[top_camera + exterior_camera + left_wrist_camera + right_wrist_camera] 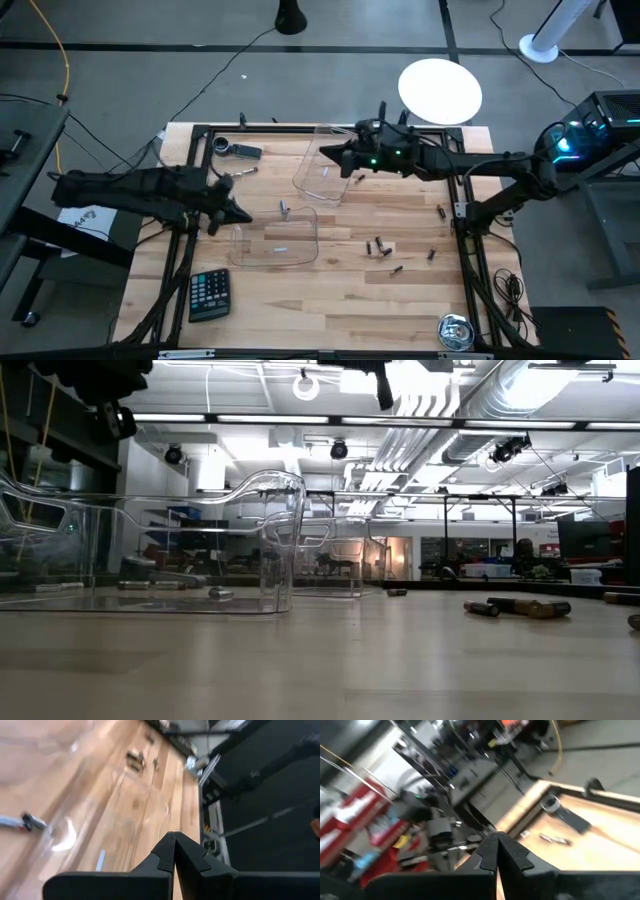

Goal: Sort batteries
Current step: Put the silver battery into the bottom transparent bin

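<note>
I see a pale wooden table (pixel 330 290); both pincers pressed together, empty. Loose batteries (pixel 380 246) lie to the right of them, nearer my right pincer (pixel 325 153); left pincer (pixel 243 216) beside a clear tray (pixel 278 243). Calculator (pixel 209 295) lettering unreadable, probably too small.

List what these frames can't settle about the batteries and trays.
- Battery sizes or types: loose batteries are too small in the high view.
- Near tray contents: the low view shows batteries through glare, count unclear.
- Far tray: partly covered by the right gripper.
- Wrist views: motion-blurred, nearly all detail lost.
</note>
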`<state>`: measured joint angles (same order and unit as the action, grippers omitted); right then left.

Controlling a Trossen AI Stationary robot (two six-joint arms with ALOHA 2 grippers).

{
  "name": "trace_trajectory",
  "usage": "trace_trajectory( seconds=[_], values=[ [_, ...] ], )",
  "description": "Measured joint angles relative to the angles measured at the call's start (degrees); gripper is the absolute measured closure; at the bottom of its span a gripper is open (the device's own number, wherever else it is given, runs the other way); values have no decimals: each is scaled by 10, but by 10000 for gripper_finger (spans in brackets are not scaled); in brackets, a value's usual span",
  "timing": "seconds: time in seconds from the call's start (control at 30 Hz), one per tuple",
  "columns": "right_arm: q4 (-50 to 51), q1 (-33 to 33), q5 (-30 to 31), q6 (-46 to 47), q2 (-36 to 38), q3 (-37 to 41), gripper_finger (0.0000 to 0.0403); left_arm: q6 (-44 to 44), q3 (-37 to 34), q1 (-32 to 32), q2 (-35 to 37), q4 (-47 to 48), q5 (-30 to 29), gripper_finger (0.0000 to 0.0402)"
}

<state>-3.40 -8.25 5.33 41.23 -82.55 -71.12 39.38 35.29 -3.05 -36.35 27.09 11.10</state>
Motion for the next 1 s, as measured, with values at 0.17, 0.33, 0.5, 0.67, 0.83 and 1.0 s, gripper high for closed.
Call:
trace_trajectory(
  seconds=[0.17, 0.33, 0.5, 0.67, 0.83, 1.0],
  values=[
    [42, -6, -142, -28, -20, -5, 403, -4, 4, -36, -103, 22, 7, 402],
    [54, 28, -227, -42, -89, -5, 403, -23, 59, -42, -128, 78, 35, 401],
    [130, 45, -221, -94, -173, -42, 403, -48, 118, -40, -100, 77, -59, 401],
    [243, 77, -208, -178, -256, -148, 403, -51, 134, -40, -65, 82, -157, 402],
    [380, 101, -122, -233, -335, -262, 403, -44, 134, -40, -48, 101, -177, 402],
    [488, 106, -83, -248, -387, -331, 403, -40, 134, -40, -46, 142, -177, 401]
  ],
)
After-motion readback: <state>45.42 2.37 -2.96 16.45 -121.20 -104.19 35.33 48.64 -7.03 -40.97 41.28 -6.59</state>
